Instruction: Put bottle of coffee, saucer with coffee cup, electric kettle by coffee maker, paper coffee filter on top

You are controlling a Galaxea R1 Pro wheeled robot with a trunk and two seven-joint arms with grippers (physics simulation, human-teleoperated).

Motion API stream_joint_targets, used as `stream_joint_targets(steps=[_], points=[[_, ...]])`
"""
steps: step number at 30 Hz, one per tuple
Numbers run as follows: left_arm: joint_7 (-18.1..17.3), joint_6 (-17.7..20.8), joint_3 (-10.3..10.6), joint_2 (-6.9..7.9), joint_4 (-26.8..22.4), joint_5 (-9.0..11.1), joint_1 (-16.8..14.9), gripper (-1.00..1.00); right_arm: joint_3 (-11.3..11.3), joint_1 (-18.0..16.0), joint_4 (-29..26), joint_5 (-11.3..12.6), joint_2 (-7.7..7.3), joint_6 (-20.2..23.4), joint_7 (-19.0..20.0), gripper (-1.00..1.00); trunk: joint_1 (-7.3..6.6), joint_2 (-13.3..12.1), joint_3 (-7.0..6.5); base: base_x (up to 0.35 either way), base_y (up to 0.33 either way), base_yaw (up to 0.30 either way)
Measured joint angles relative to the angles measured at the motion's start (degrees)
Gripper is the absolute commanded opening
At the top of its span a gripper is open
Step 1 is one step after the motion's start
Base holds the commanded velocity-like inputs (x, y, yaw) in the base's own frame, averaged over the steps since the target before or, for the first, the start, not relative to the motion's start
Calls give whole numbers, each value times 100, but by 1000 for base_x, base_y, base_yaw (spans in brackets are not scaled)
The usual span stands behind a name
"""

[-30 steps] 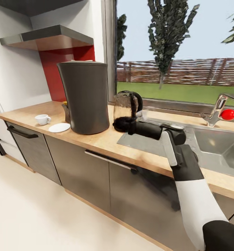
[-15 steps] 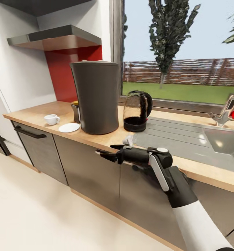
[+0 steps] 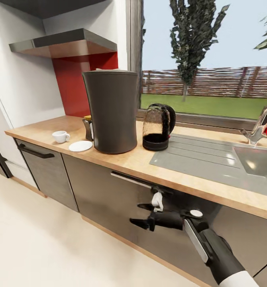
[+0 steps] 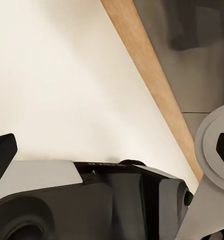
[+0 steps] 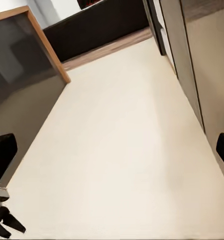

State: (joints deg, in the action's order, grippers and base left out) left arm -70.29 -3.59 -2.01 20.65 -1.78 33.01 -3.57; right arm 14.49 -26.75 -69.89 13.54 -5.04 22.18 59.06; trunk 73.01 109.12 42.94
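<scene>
A: Where does the coffee maker (image 3: 110, 111) stand?
B: Upright on the desk (image 3: 125, 161), near its left end, under the shelf (image 3: 65, 43). A pale edge shows on its top; I cannot tell what it is.

A: And the kettle (image 3: 158, 127)?
B: Just beside the maker, on its right, at the edge of the steel drainboard (image 3: 197, 159), with a small gap between the two.

A: The cup (image 3: 61, 136) and saucer (image 3: 80, 146)?
B: Both on the desk left of the maker. The saucer lies just beside the maker's base. The cup sits on the wood next to the saucer, apart from it, not on it.

A: Any bottle (image 3: 87, 118)?
B: A yellow lid peeks out from behind the maker's left side. The rest is partly hidden.

A: The right end effector (image 3: 144, 215)?
B: Low in front of the dark cabinet fronts (image 3: 97, 195), below the desk edge, pointing left. Its two fingers (image 3: 139, 223) are spread apart with nothing between them. The right wrist view looks along the cream floor (image 5: 122, 150), with a finger tip at each side edge.

A: The left end effector (image 4: 112, 155)?
B: The left wrist view has a dark tip at either side edge, well apart, above the robot's own dark and white body, with floor and a wooden strip beyond
</scene>
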Motion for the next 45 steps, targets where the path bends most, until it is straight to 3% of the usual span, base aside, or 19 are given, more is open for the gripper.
stream_joint_targets(steps=[6, 11, 13, 16, 20, 23, 25, 30, 31, 34, 35, 45], points=[[3, 1, -1, -3, -1, 0, 0, 100, -6, 523, 951, -131, -221, -889, 110, 100, 0, 0, 0, 0, 0, 0], [8, 6, 6, -14, -1, -1, 0, 100, -17, 635, 1972, -188, -379, -1556, 208, 100, 0, 0, 0, 0, 0, 0], [9, 8, -18, -21, -6, 2, 0, 100, -30, 652, 2686, -186, -565, -1961, 312, 100, 0, 0, 0, 0, 0, 0], [10, 10, -236, -20, -9, 22, 0, 100, -45, 657, 3254, -173, -737, -2218, 382, 100, 0, 0, 0, 0, 0, 0], [1, 15, -732, -14, -16, 24, 1, 100, -71, 665, 4071, -140, -984, -2449, 414, 100, 0, 0, 0, 0, 0, 0], [-3, 16, -841, -11, -18, 24, 0, 100, -75, 665, 4412, -107, -1091, -2611, 417, 100, 0, 0, 0, 0, 0, 0], [-7, 16, -916, -10, -19, 23, 1, 100, -75, 668, 4937, -87, -1158, -2782, 417, 100, 0, 0, 0, 0, 0, 0], [-15, 8, -975, -14, -20, 23, 0, 100, -72, 665, 5801, -104, -1199, -3086, 386, 100, 0, 0, 0, 0, 0, 0], [-18, 5, -999, -18, -21, 22, 1, 100, -52, 668, 6407, -111, -1300, -3408, 376, 100, 0, 0, 0, 0, 0, 0], [-17, 7, -997, -23, -16, 23, 0, 100, -67, 668, 6906, -104, -1434, -3768, 368, 100, 0, 0, 0, 0, 0, 0], [-2, 10, -1006, -27, -5, 18, 2, 100, -62, 843, 7215, -104, -1607, -4011, 349, 100, 0, 0, 0, 0, 0, 0], [9, 14, -1006, -26, -3, 17, 1, 100, -74, 1028, 7267, -100, -1632, -4034, 307, 100, -1, 0, 0, 20, 12, 0]])
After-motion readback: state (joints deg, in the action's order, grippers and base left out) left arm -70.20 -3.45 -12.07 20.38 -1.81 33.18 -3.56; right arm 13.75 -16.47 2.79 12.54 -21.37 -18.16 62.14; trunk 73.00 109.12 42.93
